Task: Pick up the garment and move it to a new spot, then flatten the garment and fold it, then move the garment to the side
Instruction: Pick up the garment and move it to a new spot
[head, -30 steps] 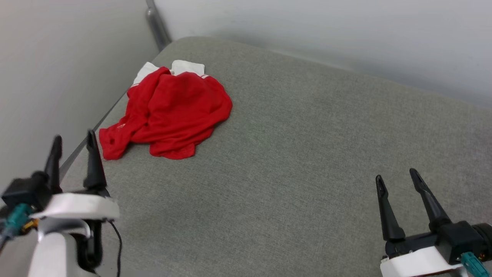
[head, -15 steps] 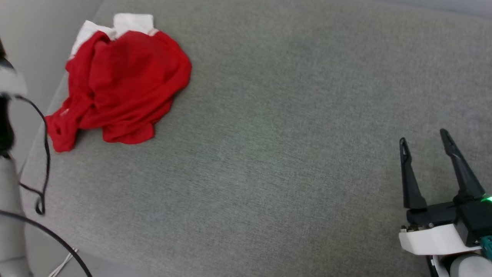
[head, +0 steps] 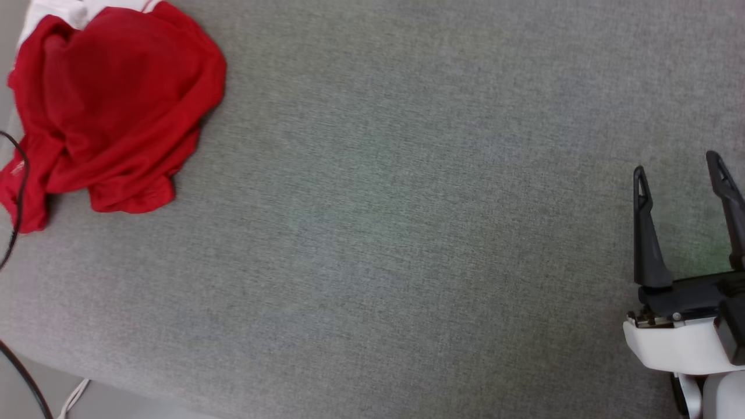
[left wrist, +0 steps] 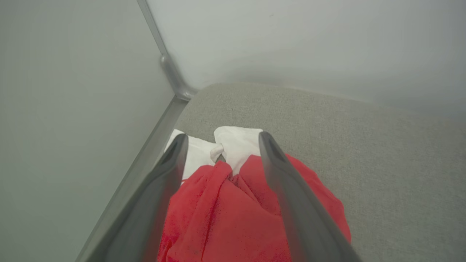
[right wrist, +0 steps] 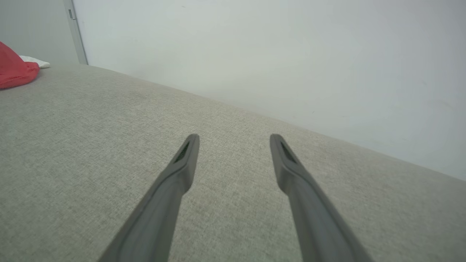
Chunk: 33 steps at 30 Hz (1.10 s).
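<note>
The garment point(head: 105, 105) lies crumpled in a red heap with white sleeve cloth at its far edge, at the upper left of the head view on the grey padded surface point(head: 378, 233). In the left wrist view my left gripper point(left wrist: 220, 140) is open above the garment point(left wrist: 233, 211), its two fingers spread over the white sleeves and red folds, nothing between them. My right gripper point(head: 678, 163) stands open at the lower right of the head view, far from the garment. The right wrist view shows its open fingers point(right wrist: 233, 140) over bare grey cloth, the garment point(right wrist: 14, 71) far left.
Pale walls close the surface at the back and left, meeting at a grey metal corner post point(left wrist: 171, 74). A black cable point(head: 14, 203) hangs across the garment's left end. The surface's near edge point(head: 116, 393) runs along the bottom left, with floor below.
The head camera has tilted down and turned right, so the garment slid toward the upper left and the left gripper left the view. The right gripper appears higher and further right.
</note>
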Tool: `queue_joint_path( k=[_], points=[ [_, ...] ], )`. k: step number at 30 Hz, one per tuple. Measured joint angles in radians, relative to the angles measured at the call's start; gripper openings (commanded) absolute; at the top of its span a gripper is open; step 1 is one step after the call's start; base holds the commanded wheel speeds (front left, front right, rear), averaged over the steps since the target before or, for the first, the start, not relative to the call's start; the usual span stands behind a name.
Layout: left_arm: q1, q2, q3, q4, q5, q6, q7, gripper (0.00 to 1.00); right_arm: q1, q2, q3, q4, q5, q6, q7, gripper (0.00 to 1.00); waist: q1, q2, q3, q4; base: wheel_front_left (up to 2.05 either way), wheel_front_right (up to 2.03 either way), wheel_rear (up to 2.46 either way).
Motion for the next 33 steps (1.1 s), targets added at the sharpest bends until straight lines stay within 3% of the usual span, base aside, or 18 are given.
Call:
queue_joint_path(
  k=[2, 11, 23, 24, 25, 33],
  points=[
    [-0.007, 0.014, -0.039, 0.014, -0.089, 0.000, 0.089, 1.00, -0.009, 0.000, 0.002, -0.012, -0.007, 0.000, 0.000, 1.00, 0.0000, 0.0000, 0.017, -0.007, 0.00, 0.00, 0.00],
    [-0.005, 0.086, -0.216, 0.057, -0.305, 0.000, 0.405, 1.00, -0.031, 0.000, -0.006, -0.035, -0.038, 0.000, 0.000, 1.00, -0.0001, 0.0000, 0.097, -0.039, 0.00, 0.00, 0.00],
    [-0.012, 0.102, -0.345, 0.104, -0.384, 0.000, 0.434, 0.97, -0.037, 0.000, -0.008, -0.051, -0.049, 0.000, -0.004, 1.00, -0.0003, 0.0000, 0.154, -0.056, 0.00, 0.00, 0.00],
    [-0.013, 0.103, -0.359, 0.103, -0.386, 0.000, 0.426, 0.38, -0.037, 0.000, -0.008, -0.049, -0.050, 0.000, -0.004, 1.00, -0.0004, 0.0001, 0.153, -0.055, 0.00, 0.00, 0.00],
    [-0.015, 0.105, -0.371, 0.102, -0.386, 0.000, 0.418, 0.00, -0.037, 0.000, -0.007, -0.046, -0.051, 0.000, -0.004, 1.00, -0.0004, 0.0001, 0.150, -0.054, 0.00, 0.00, 0.00],
    [-0.018, 0.141, -0.431, 0.098, -0.409, -0.002, 0.322, 0.00, -0.040, -0.001, 0.016, 0.009, -0.034, 0.000, 0.000, 1.00, -0.0003, 0.0000, 0.082, -0.053, 0.00, 0.00, 0.00]
  ],
)
